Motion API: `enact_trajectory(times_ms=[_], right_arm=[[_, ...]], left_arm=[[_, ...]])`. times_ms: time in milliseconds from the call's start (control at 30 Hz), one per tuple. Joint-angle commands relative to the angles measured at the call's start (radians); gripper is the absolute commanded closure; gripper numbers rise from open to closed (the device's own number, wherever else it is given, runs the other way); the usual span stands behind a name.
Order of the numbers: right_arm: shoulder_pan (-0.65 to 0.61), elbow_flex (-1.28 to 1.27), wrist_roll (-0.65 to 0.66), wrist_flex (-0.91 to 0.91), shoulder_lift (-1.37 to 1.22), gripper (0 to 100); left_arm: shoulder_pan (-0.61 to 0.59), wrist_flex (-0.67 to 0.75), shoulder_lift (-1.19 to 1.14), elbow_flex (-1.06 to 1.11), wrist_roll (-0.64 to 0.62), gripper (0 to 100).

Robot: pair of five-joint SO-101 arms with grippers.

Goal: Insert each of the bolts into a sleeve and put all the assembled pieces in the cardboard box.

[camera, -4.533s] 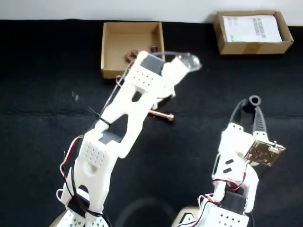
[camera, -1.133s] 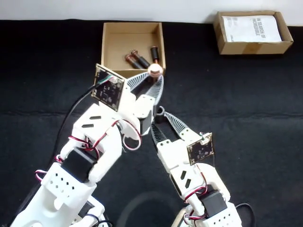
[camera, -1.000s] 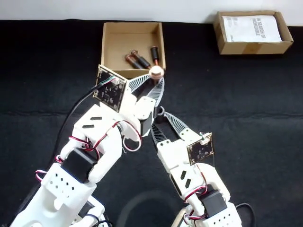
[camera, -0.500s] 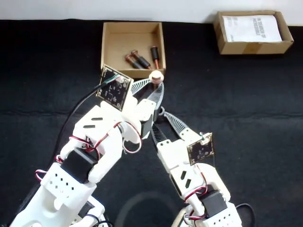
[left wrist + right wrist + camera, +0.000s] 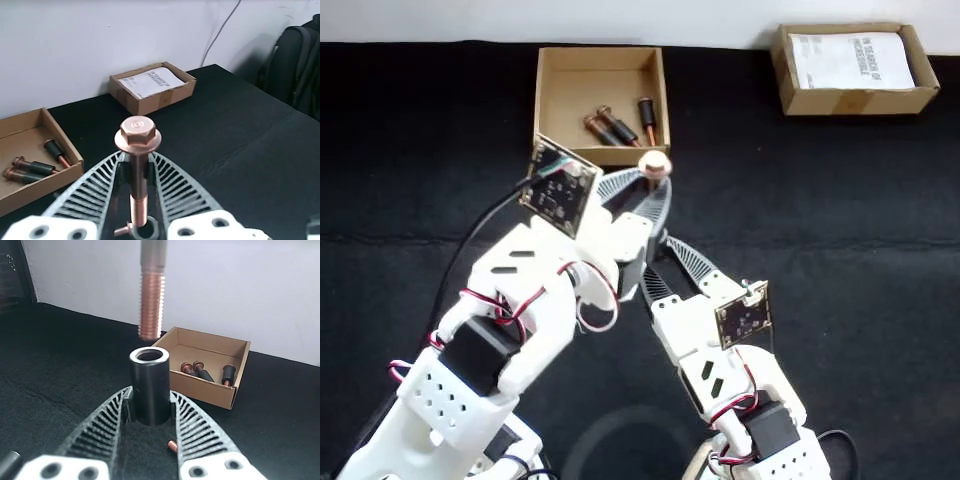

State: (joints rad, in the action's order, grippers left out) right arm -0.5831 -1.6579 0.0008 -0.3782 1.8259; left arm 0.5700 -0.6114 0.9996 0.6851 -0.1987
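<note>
My left gripper (image 5: pixel 651 180) (image 5: pixel 136 167) is shut on a copper bolt (image 5: pixel 137 150), held upright with its hex head (image 5: pixel 654 164) on top. Right under it, my right gripper (image 5: pixel 655 262) (image 5: pixel 150 407) is shut on an upright black sleeve (image 5: pixel 150 387). The bolt's threaded end (image 5: pixel 151 305) hangs just above the sleeve's open mouth, a small gap apart. The cardboard box (image 5: pixel 552 100) (image 5: pixel 235 375) lies beyond both grippers and holds three assembled pieces (image 5: pixel 615 125).
A second cardboard box (image 5: pixel 850 95) with a printed sheet sits at the back right. The tip of another copper bolt (image 5: pixel 171 445) lies on the black table beneath the grippers. A dark cylinder end (image 5: pixel 7 461) pokes in beside my right gripper.
The left gripper has risen well up with the bolt, bringing it over the sleeve. The right arm has moved to the left and a little down.
</note>
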Motion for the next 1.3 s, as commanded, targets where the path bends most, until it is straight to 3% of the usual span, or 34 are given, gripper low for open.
enact_trajectory(times_ms=[0, 1067, 1167, 1267], right_arm=[[-0.007, -0.143, 0.012, -0.004, 0.002, 99.2], [-0.002, -0.143, 0.015, 0.001, 0.004, 99.2], [-0.002, -0.143, 0.046, 0.001, 0.004, 99.2], [-0.002, -0.143, 0.087, 0.002, 0.005, 99.2]], left_arm=[[0.035, -0.003, 0.004, -0.051, -0.008, 99], [-0.012, -0.046, 0.004, 0.153, -0.005, 97], [-0.058, -0.138, 0.004, 0.114, -0.008, 89], [-0.082, -0.316, 0.002, 0.025, -0.002, 85]])
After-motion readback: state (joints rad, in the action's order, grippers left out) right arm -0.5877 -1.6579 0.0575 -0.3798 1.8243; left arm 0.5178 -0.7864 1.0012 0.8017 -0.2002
